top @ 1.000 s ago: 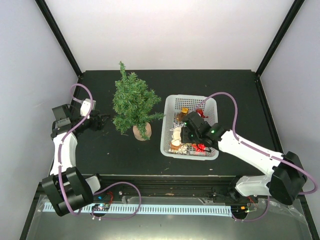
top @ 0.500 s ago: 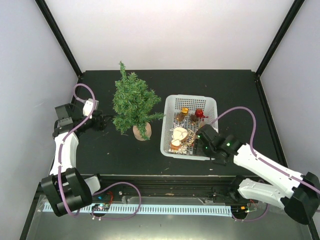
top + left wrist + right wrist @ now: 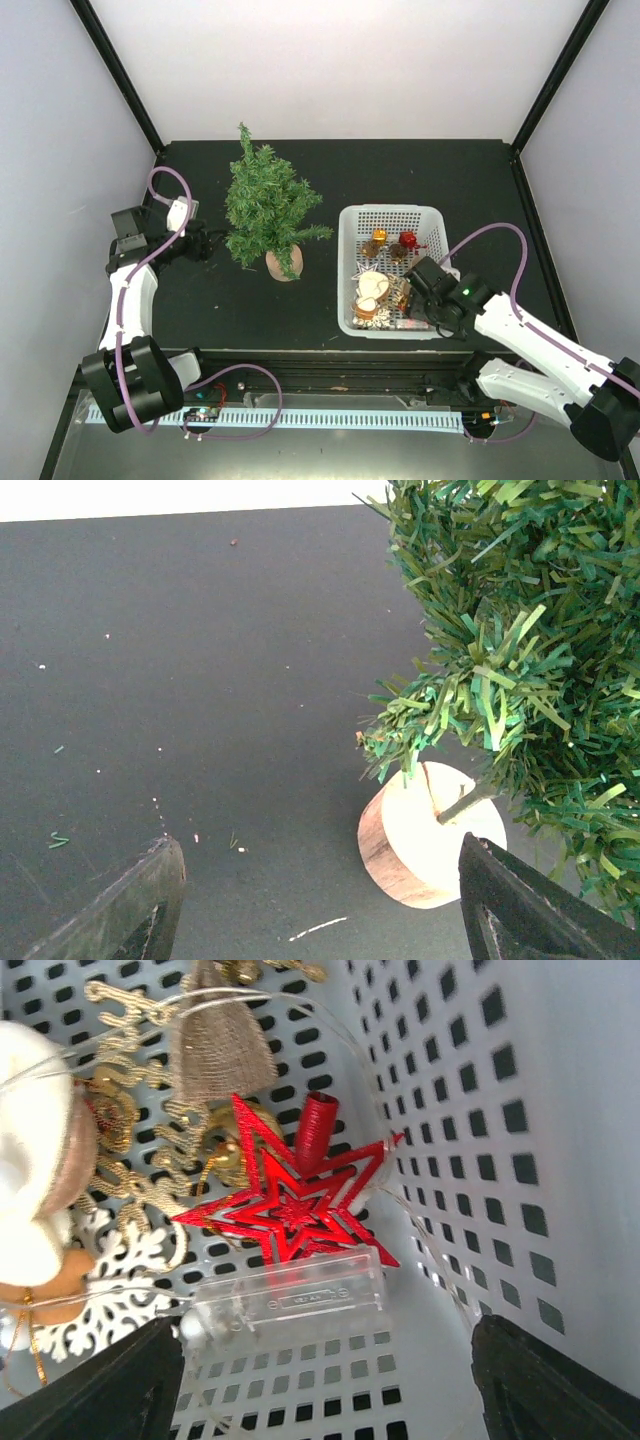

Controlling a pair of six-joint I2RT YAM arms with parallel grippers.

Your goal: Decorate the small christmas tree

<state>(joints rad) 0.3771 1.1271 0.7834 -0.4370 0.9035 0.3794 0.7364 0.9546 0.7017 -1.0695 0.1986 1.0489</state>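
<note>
The small christmas tree (image 3: 268, 205) stands left of centre on its round wooden base (image 3: 283, 265), with no ornaments showing on it. My left gripper (image 3: 205, 243) hovers open just left of the tree. In the left wrist view the left gripper (image 3: 325, 910) holds nothing, and the base (image 3: 420, 835) lies just inside its right finger. My right gripper (image 3: 420, 290) is open over the near right part of the white basket (image 3: 345, 270). The right wrist view shows the right gripper (image 3: 330, 1380) empty above a clear battery box (image 3: 285, 1300) and a red star (image 3: 290, 1205).
The basket also holds a white snowflake (image 3: 110, 1290), gold ornaments (image 3: 150, 1150), a burlap bell (image 3: 215, 1050) and thin wire. Its perforated wall (image 3: 500, 1110) rises close on the right. Black frame posts and white walls bound the dark table (image 3: 450, 170).
The right arm pulled back toward the near right, and the basket shifted right and nearer with it. The right gripper's jaws opened wider. The left arm stayed nearly still.
</note>
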